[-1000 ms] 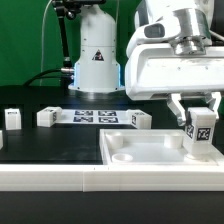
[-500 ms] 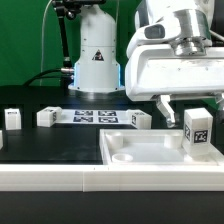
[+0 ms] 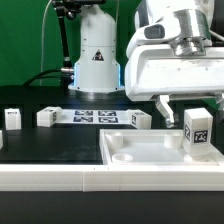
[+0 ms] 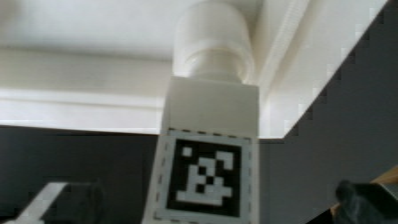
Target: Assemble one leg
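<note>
A leg [image 3: 198, 133], a small white block with a black-and-white tag, stands upright in the corner recess of the large white panel [image 3: 140, 158] on the exterior view's right. My gripper [image 3: 189, 107] is open just above it, one finger on each side, not touching it. In the wrist view the leg [image 4: 210, 120] runs between the fingers with its tag facing the camera. Its narrow end sits in the panel's corner [image 4: 107, 75]. The gripper [image 4: 205, 203] is open there too, with the fingertips [image 4: 45, 203] well apart from the leg.
Four more legs [image 3: 11, 118] [image 3: 47, 116] [image 3: 139, 119] stand on the black table. The marker board [image 3: 95, 116] lies between them. The robot base [image 3: 97, 60] stands at the back. A white ledge [image 3: 60, 178] runs along the front.
One second ago the fingers were shut on the leg. They have opened and let it go, and the leg stays upright in the corner recess. Nothing has moved in the last half second.
</note>
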Available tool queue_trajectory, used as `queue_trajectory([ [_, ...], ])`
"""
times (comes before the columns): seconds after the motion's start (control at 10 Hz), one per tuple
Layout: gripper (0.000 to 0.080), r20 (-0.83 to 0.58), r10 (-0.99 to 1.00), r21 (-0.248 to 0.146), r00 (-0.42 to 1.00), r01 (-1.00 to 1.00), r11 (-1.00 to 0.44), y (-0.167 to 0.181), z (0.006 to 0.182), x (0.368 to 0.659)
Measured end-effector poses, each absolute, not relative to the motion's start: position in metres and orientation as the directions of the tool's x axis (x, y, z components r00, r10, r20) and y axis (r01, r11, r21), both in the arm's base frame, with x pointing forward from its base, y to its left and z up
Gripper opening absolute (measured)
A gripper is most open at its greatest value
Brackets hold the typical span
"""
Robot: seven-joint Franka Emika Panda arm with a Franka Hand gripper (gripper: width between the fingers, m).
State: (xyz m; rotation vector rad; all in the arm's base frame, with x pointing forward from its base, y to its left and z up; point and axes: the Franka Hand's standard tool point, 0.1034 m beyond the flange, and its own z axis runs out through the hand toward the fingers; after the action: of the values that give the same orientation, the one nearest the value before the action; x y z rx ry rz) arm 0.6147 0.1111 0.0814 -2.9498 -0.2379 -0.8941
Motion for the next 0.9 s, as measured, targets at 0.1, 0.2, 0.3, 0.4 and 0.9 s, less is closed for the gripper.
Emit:
queue_trajectory([
  [0.1,0.0649,0.544,0.131,-0.006,0.829,0.160,-0.987,0.1094,0.0827,0.6152],
  [0.2,0.0649,0.506,0.135,-0.018,0.852,0.166,-0.986,0.1114,0.0843,0.6149],
  [0.3,0.0649,0.502,0.134,-0.021,0.854,0.167,-0.986,0.1120,0.0888,0.6173],
  [0.4,0.0649,0.449,0.139,-0.037,0.883,0.174,-0.984,0.1144,0.0875,0.6158],
  [0.9,0.0649,0.127,0.162,-0.121,0.979,0.177,-0.977,0.1158,0.0837,0.6104],
])
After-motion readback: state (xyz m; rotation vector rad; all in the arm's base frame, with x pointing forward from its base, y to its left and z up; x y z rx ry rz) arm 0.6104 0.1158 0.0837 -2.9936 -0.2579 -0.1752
